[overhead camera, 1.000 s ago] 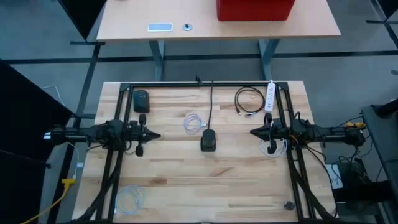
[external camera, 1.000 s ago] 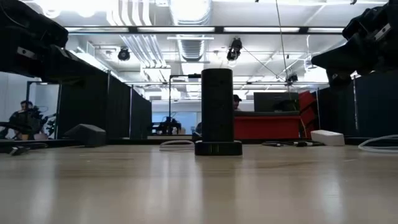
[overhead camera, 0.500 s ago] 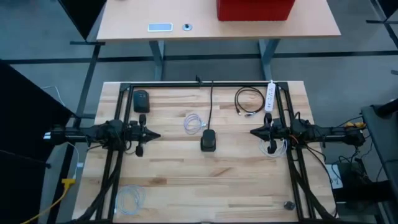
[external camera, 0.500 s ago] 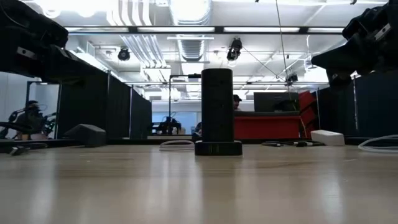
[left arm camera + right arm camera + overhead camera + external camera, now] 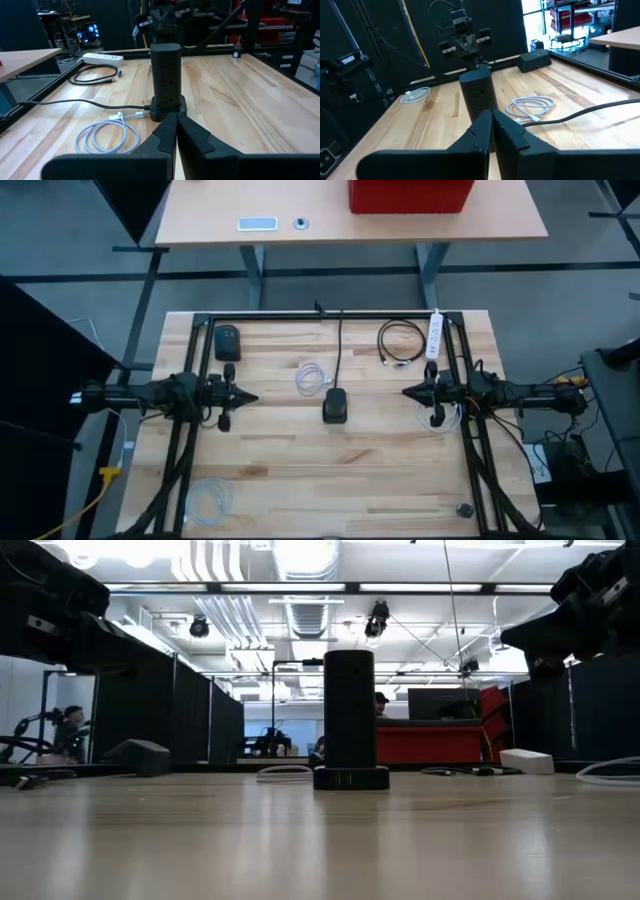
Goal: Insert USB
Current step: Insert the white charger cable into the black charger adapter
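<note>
A black power tower point(image 5: 335, 405) stands upright on its base in the middle of the wooden table, its black cord running to the far edge. A coiled white USB cable point(image 5: 313, 376) lies flat just beyond it toward the left, with its plug end point(image 5: 142, 114) beside the tower's base. My left gripper point(image 5: 252, 397) hovers shut above the table's left side and points at the tower. My right gripper point(image 5: 407, 392) hovers shut on the right and points at the tower from the other side. Neither holds anything.
A black box point(image 5: 228, 342) sits at the far left. A coiled black cable point(image 5: 400, 343) and a white power strip point(image 5: 434, 335) lie at the far right. More white cable lies below the right gripper point(image 5: 437, 418) and at the near left point(image 5: 207, 498). A black frame point(image 5: 330, 317) borders the table.
</note>
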